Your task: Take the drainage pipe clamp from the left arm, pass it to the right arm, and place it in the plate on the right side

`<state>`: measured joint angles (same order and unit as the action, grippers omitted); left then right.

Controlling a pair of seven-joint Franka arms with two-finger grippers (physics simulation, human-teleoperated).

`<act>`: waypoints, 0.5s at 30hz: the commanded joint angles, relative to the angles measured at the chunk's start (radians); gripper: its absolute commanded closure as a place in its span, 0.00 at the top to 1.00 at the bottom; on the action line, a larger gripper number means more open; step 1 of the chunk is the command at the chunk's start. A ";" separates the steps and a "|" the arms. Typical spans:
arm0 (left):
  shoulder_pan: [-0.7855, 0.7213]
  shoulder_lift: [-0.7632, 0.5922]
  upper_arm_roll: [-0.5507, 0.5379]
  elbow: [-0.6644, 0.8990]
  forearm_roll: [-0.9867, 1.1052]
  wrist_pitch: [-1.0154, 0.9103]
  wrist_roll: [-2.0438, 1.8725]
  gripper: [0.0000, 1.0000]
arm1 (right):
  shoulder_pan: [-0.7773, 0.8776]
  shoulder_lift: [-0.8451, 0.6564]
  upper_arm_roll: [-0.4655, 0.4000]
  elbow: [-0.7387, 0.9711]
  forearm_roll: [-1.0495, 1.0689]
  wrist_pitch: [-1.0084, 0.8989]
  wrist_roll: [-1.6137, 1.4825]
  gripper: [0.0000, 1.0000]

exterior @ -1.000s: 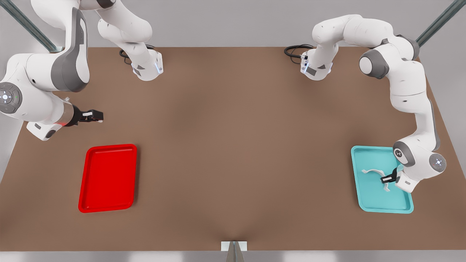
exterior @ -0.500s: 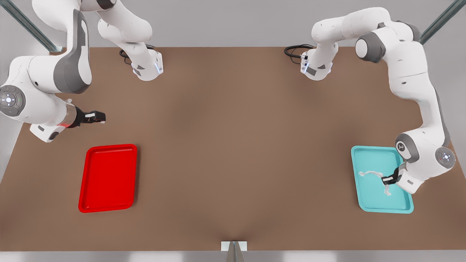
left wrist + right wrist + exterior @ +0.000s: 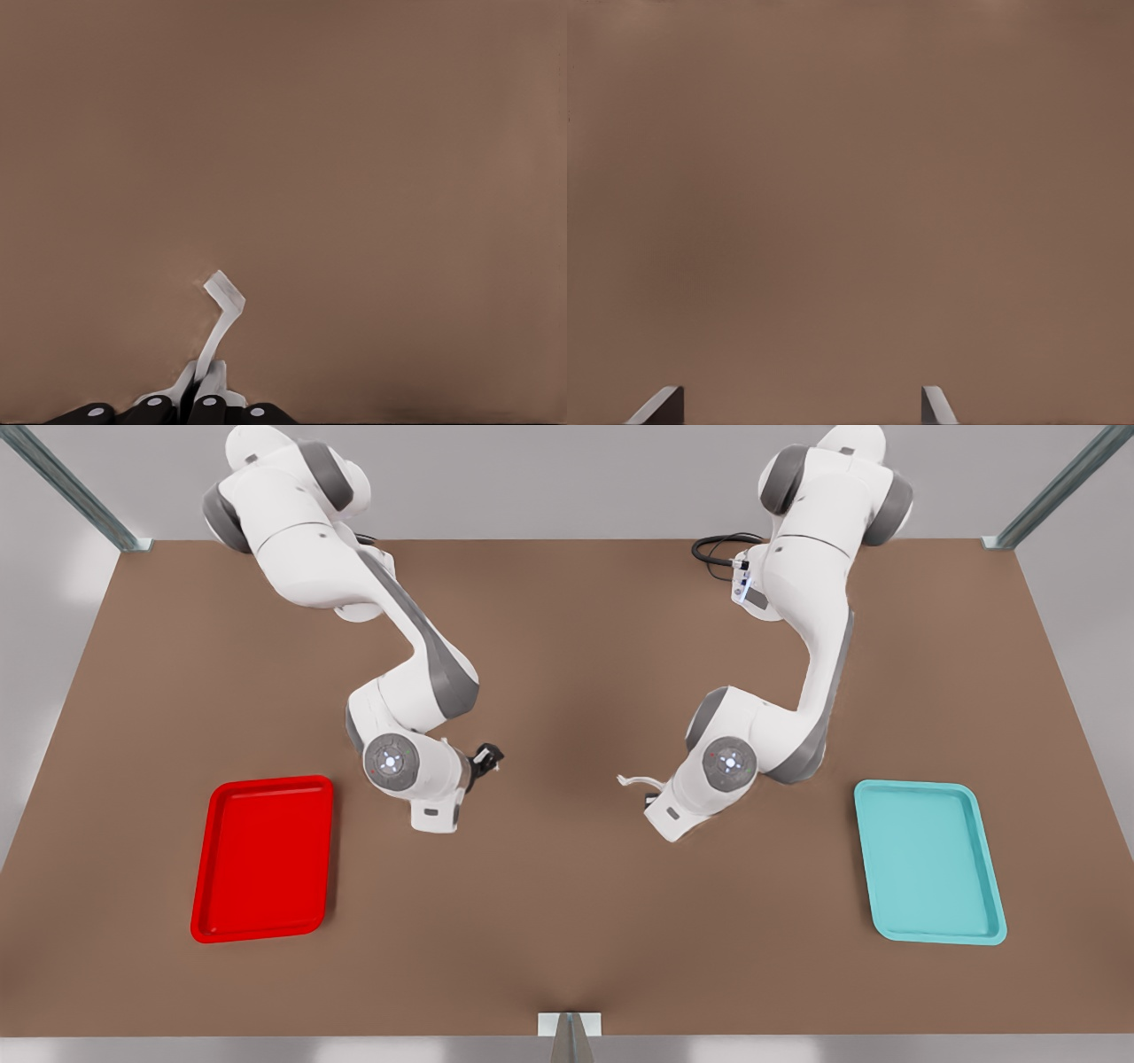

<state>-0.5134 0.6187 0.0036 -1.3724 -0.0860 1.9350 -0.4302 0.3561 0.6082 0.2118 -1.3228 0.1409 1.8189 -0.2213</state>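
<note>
The drainage pipe clamp is a thin white strap held above the brown table near its middle. My left gripper, on the arm at the front view's right, is shut on it. In the left wrist view the clamp sticks out from between the pinched black fingers, its bent tab at the far end. My right gripper, on the arm at the front view's left, faces it across a gap and is open and holds nothing. The red plate lies at the front view's left with nothing in it.
A teal tray lies at the front view's right with nothing in it. Black cables coil by the arm base at the far edge. A small grey bracket sits at the table's near edge.
Both arms swung in from the table's sides to its middle. The left gripper carried the clamp up out of the teal tray. The right gripper came from beside the red plate.
</note>
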 commanded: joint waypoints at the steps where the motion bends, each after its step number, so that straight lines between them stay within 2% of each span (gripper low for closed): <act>1: -0.060 0.030 -0.010 0.044 -0.003 -0.031 -1.085 0.21 | 0.038 0.021 0.000 -0.001 -0.003 0.359 -0.391 1.00; 4: -0.145 0.122 -0.013 0.167 -0.005 -0.030 -1.268 0.21 | 0.098 0.033 0.000 -0.018 -0.078 0.504 -0.529 1.00; 10: -0.145 0.142 -0.011 0.188 -0.005 -0.024 -1.269 0.21 | 0.066 -0.105 0.001 -0.160 -0.075 0.508 -0.787 1.00; 15: -0.140 0.156 -0.010 0.208 -0.005 -0.021 -1.262 0.21 | 0.075 -0.085 0.041 -0.208 -0.063 0.566 -0.859 1.00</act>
<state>-0.6543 0.7748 -0.0063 -1.1659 -0.0891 1.9135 -1.1441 0.4284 0.5197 0.2464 -1.5205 0.0749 2.3000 -0.6305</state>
